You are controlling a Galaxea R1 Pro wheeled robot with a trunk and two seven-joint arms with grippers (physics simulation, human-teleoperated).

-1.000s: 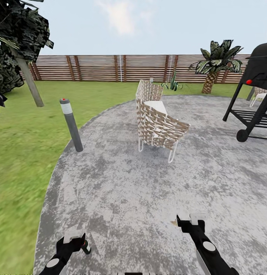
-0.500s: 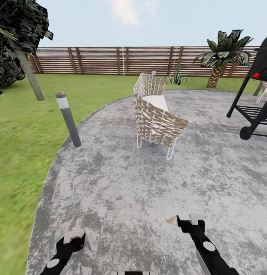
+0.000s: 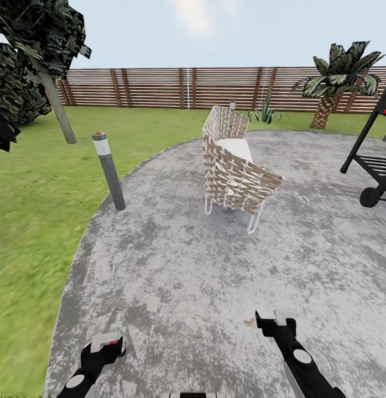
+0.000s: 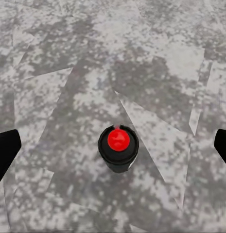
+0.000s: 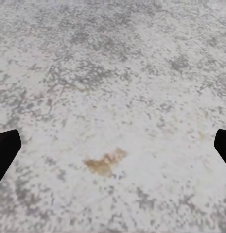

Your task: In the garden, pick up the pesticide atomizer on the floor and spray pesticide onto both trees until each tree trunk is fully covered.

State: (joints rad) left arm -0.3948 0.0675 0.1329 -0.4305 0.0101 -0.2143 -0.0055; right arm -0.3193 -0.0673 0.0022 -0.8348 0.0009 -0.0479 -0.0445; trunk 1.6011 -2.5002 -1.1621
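My left gripper is hanging wide open over the atomizer (red cap up) standing on the paving; my right gripper is gaping too, holding nothing.

Mottled grey stone paving – rough; woven wicker chair; slatted wooden fence – matt

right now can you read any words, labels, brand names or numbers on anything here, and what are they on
No readable text in any view.
Bottle under the left gripper: seen from above, black body and red cap, no lettering visible.
Bollard light: a plain white band, no print.
Wicker chair, grill, fence: no signs or labels.
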